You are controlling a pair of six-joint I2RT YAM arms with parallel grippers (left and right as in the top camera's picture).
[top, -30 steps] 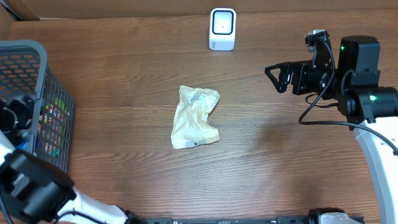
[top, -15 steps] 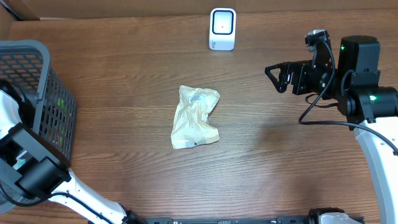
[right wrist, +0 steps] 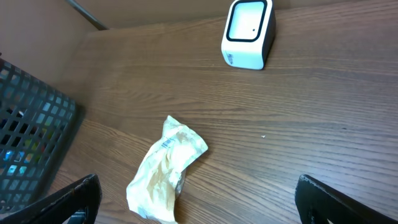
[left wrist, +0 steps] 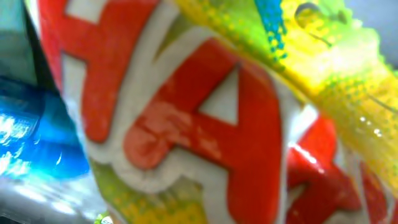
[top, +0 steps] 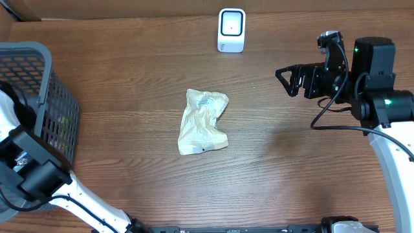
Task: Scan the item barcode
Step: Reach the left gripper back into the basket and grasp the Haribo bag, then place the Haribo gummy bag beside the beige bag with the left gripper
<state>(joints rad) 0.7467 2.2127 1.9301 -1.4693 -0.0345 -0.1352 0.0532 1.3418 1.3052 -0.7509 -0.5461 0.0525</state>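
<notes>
A glossy packet (left wrist: 205,118) with big red letters on yellow-green fills the left wrist view, right up against the camera. My left gripper is down inside the grey mesh basket (top: 40,61) at the left edge, its fingers hidden. It is shut, but whether it holds the packet does not show. A crumpled cream packet (top: 202,123) (right wrist: 165,171) lies mid-table. The white barcode scanner (top: 231,30) (right wrist: 249,32) stands at the far edge. My right gripper (top: 288,81) (right wrist: 196,190) hovers open at the right, holding nothing.
The basket holds several colourful items, among them something blue (left wrist: 31,124) beside the packet. My left arm (top: 29,171) leans over the basket's near side. A cardboard wall (right wrist: 155,9) runs behind the scanner.
My left arm has shifted and sunk deeper into the basket, and its jaws have closed. The right arm, cream packet and scanner have not moved.
</notes>
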